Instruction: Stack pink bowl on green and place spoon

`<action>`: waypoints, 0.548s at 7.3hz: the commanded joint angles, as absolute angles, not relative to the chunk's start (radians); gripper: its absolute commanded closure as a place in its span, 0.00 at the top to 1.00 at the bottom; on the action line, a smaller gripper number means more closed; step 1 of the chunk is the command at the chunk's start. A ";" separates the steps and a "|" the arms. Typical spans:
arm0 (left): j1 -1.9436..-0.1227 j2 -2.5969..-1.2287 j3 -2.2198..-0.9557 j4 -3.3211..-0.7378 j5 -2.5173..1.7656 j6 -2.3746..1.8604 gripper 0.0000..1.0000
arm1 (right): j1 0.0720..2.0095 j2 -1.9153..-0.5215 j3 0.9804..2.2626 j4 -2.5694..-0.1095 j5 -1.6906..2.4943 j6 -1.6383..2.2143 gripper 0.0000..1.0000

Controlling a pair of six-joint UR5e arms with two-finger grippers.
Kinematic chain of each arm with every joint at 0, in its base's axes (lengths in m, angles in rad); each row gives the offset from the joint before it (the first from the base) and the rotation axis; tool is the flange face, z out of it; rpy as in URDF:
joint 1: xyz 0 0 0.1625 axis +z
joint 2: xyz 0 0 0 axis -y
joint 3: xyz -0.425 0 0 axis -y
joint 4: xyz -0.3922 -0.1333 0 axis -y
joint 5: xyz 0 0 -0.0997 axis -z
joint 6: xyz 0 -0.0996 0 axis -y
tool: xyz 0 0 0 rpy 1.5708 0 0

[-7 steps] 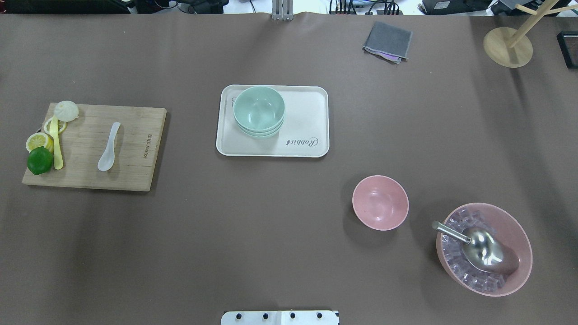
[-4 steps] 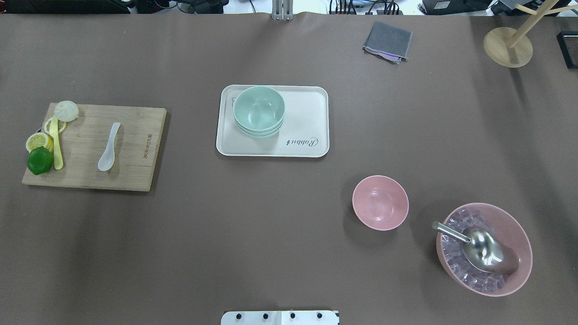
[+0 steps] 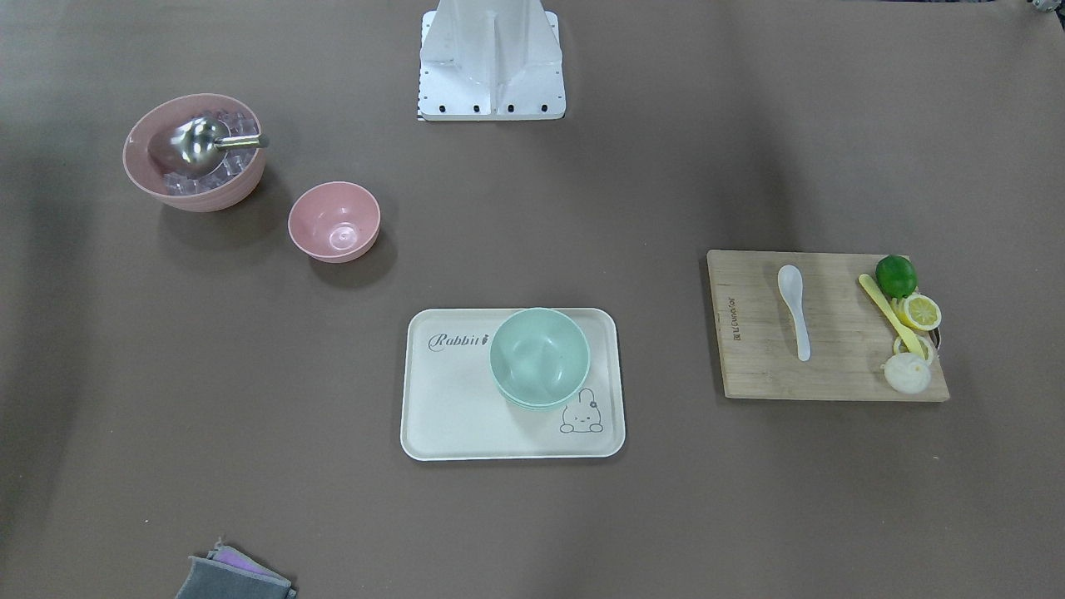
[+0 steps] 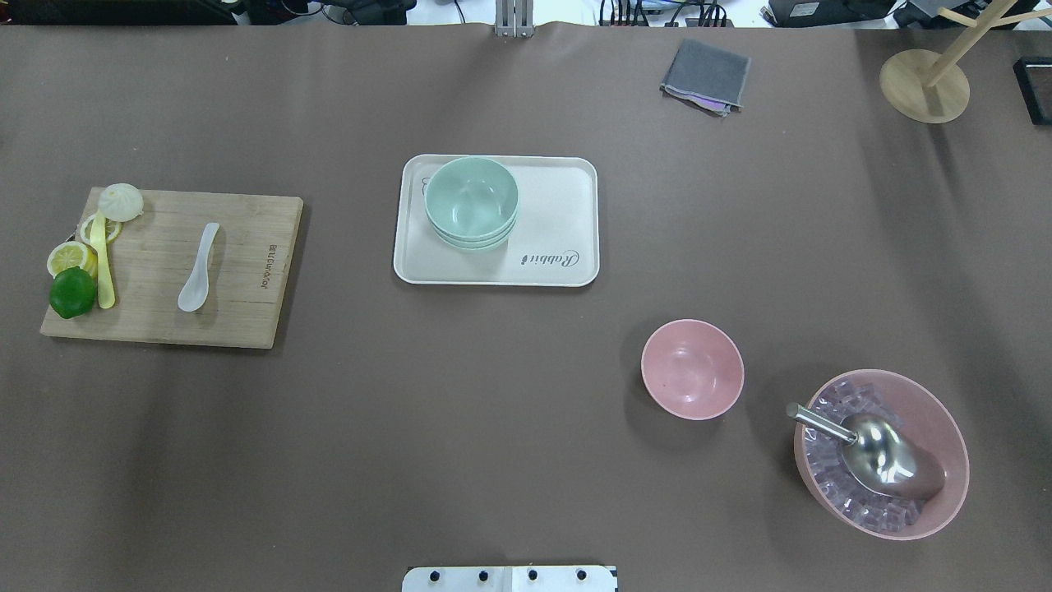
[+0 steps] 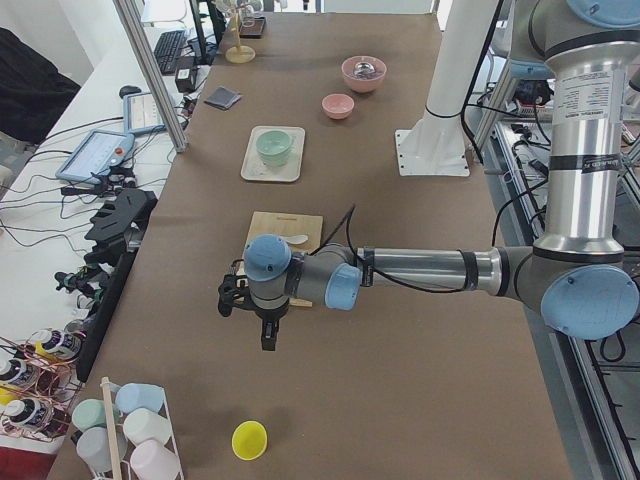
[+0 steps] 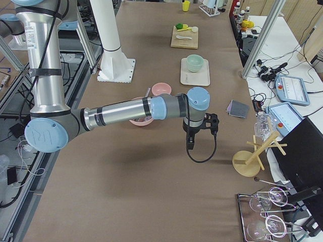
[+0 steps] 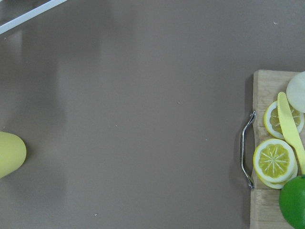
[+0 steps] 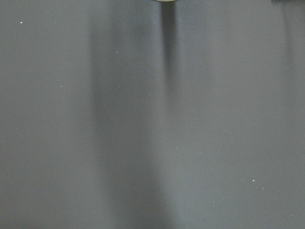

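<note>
**Pink bowl apart from the green one, spoon on the board**

Front-facing view: the small matte pink bowl [image 3: 334,221] stands upright on the brown surface [image 3: 749,125] in the upper left of the frame. Just beside it is a larger pink basin [image 3: 195,187] holding clear ice cubes and a shiny metal scoop [image 3: 200,140]. At lower centre the pale green bowl [image 3: 539,356], apparently the top of a nested stack, sits in the right half of a cream, round-cornered tray [image 3: 449,416]. At right the white spoon [image 3: 795,309] lies flat on a wooden cutting board [image 3: 749,366], apart from a lime [image 3: 896,275], lemon slices [image 3: 922,312] and a yellow knife [image 3: 882,309].

Overhead view: the same layout mirrored, plus a round-footed wooden stand [image 4: 924,85] in the upper right corner.

Left side view: only here does the left arm appear, stretched level across mid-frame. The left end effector [image 5: 268,340] points straight down over bare surface, between the board above it and a yellow cup [image 5: 249,440] near the bottom edge. I cannot tell whether its jaws are apart or together.

Right side view: the right arm reaches level from the lower left. The right end effector [image 6: 190,146] points down at centre frame, right of both pink vessels. Its jaw state cannot be told either.

Left wrist view: the board's end sits at the right edge, with a metal handle [image 7: 246,150] that no other view makes plain.

Right wrist view: bare surface crossed by a dark shadow band.
</note>
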State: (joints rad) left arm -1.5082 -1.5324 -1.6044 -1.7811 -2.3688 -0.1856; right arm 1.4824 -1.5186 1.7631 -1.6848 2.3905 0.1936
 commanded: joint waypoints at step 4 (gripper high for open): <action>-1.508 -1.526 -1.609 -1.781 -2.367 -0.192 0.98 | 1.433 -1.516 1.740 -1.681 2.382 0.206 1.00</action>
